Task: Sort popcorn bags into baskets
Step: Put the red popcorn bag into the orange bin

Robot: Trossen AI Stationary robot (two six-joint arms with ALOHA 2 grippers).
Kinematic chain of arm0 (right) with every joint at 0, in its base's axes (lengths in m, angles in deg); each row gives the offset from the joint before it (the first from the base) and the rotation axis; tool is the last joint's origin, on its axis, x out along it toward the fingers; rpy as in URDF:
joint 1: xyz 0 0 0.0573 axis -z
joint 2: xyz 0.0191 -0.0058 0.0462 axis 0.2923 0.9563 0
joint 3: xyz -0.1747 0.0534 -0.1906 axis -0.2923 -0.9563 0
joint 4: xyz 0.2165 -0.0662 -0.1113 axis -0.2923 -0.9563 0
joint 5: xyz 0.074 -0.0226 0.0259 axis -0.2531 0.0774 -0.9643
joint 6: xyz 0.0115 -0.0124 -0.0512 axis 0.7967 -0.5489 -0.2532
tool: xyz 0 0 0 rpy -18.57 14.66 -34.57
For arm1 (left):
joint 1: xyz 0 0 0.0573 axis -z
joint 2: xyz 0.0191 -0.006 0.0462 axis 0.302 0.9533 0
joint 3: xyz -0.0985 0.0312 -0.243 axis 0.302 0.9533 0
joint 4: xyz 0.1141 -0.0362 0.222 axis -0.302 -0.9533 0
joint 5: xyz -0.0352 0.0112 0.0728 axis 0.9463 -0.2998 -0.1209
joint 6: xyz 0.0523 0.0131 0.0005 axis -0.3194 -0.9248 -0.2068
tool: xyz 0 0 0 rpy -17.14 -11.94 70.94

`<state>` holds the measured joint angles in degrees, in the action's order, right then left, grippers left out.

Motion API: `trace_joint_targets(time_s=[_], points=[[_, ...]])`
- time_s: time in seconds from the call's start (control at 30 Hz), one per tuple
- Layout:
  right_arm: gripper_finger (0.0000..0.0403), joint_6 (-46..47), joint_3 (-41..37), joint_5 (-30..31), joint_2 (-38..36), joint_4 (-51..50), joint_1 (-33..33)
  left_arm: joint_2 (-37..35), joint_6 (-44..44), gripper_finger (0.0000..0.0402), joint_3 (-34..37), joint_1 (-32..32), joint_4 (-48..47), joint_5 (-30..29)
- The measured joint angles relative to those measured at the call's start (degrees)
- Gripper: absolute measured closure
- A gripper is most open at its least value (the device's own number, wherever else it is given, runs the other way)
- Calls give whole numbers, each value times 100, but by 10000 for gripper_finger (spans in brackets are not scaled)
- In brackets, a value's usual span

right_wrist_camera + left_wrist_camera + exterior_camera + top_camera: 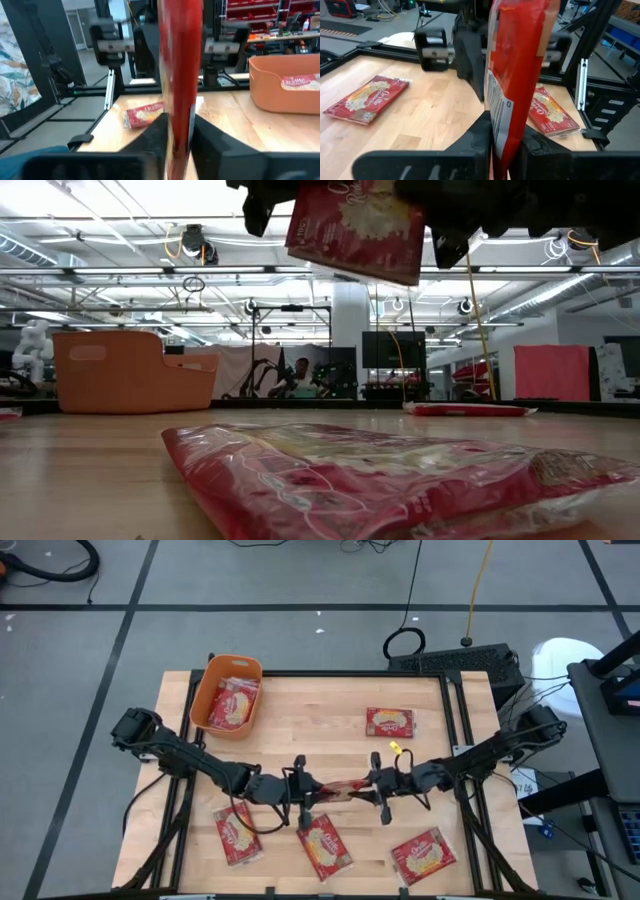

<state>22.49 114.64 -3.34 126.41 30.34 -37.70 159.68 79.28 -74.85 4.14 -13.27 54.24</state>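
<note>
Both claws meet over the middle of the worktop (420,700), each clamped on one end of the same popcorn bag (342,789): the left claw (306,792) and the right claw (378,788) hold it clear of the wood, probably a handover toward the orange basket (203,690). Four more bags lie flat on the worktop; at least one sits in the single basket.

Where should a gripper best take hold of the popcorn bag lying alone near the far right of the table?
That bag lies flat with free table all around. Probably come straight down and pinch one short end edge, since a flat packet offers only thin edges to grip.
</note>
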Motion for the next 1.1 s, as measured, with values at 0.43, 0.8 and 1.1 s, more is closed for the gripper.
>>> trace_joint_targets(time_s=[0.43, 0.8, 1.1], points=[[157, 22, 4, 460, -1391, -1705, -18, -1140, 58, 369, 6, -196, -981, 620], [146, 34, 2, 579, -1943, -3227, -46, -3219, 781, 385, -3, -1106, -3037, 570], [147, -19, 0, 573, -1735, -3304, -40, -3903, 1166, 384, -1064, -2631, -6028, 572]])
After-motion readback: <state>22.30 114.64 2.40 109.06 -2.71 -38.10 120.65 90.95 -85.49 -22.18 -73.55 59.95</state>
